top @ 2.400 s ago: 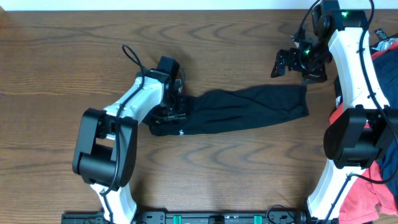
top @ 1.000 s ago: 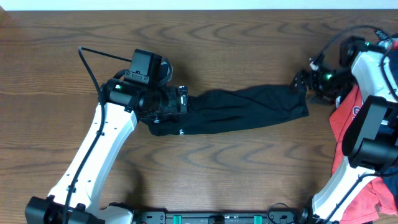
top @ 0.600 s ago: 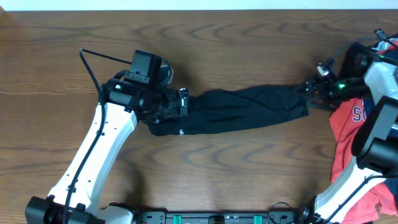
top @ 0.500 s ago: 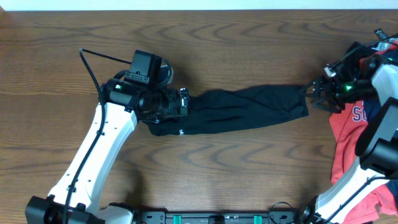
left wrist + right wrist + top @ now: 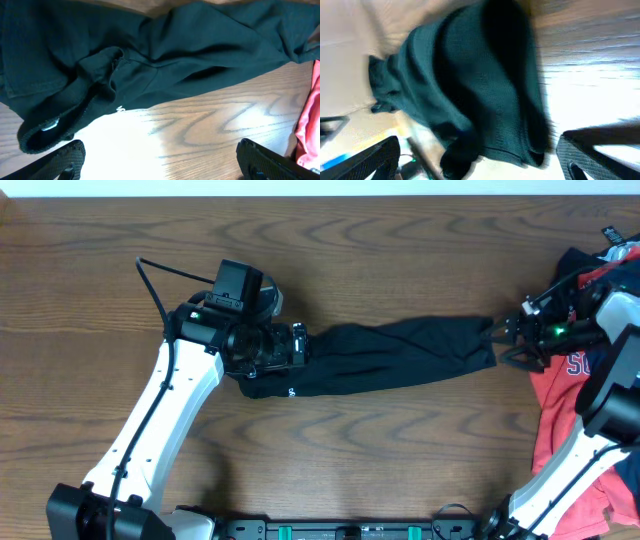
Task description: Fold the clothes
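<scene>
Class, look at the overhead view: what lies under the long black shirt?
Wooden table shows along the edges of the black shirt, so it rests on the wood. Its fabric is bunched in layers; anything beneath them is covered.

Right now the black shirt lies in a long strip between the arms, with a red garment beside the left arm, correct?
No: the red garment lies beside the right arm, as the overhead view shows. The shirt is as you say.
</scene>
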`<state>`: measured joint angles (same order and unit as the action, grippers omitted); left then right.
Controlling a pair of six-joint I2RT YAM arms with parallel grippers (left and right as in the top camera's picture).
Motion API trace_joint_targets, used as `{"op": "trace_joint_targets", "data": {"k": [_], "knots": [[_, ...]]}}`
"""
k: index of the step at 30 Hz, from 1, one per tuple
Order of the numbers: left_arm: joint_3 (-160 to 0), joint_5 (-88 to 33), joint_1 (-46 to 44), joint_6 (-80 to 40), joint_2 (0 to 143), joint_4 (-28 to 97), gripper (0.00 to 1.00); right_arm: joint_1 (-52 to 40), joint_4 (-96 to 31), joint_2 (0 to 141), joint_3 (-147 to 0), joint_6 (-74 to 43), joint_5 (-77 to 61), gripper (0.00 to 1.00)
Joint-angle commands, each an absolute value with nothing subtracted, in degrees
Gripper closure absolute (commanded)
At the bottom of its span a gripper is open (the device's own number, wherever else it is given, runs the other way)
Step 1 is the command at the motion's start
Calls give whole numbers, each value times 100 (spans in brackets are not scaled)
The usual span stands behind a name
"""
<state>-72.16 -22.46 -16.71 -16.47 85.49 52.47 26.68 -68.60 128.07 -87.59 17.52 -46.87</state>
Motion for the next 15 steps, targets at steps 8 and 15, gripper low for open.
{"op": "trace_joint_targets", "data": {"k": [8,15], "knots": [[-7325,-2403,-1684,-1529,8589,5380,2,2635,-6637,13469,-8726,2246,-5068,1],[-7325,-2403,-1684,-1531,8589,5374,2,2394,-6549,13498,-8724,2279,-5175,1]]}}
